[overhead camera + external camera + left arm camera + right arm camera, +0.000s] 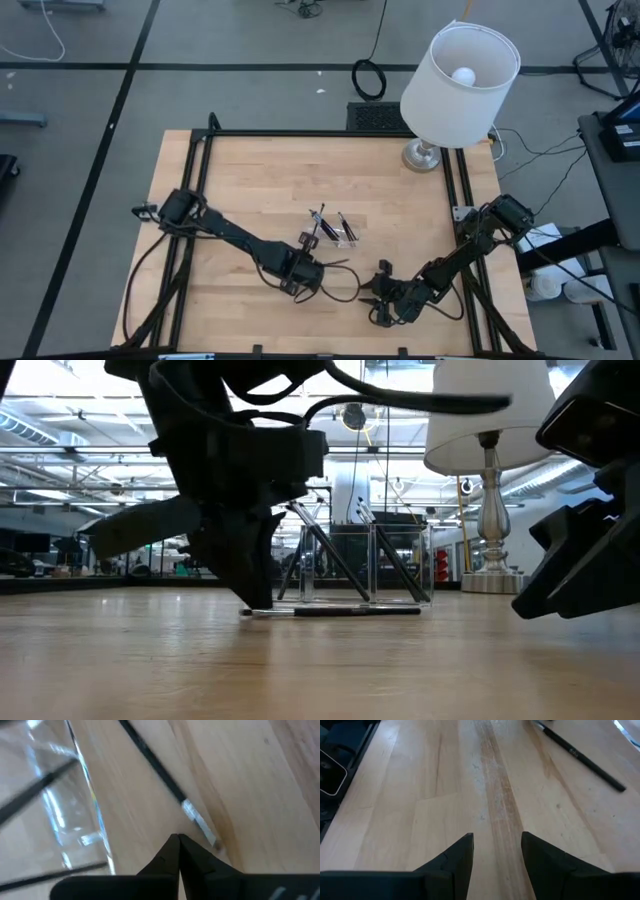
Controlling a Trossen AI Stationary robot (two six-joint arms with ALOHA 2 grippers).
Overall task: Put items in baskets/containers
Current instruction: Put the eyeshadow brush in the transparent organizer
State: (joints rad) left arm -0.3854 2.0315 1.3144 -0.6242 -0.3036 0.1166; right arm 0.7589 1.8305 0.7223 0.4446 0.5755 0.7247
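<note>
Table [240,170] — pale wood planks, filling the centre of the high view. Clear plastic tray [342,230], rectangular, mid-frame, dark sticks leaning inside. Left hand [312,262], just below the tray — fingers pressed together, gripping nothing, tips beside a loose silver-ended stick [160,767]. Right hand [378,292], lower centre-right, fingers apart, empty.

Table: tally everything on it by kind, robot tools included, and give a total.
Lamp: 1
Clear tray: 1
Stick flat on the wood in front of the tray: 1
Sticks leaning in the tray: at least 3; the exact count cannot be told
Left tool, shut: 1
Right tool, open: 1
Total: at least 8
</note>
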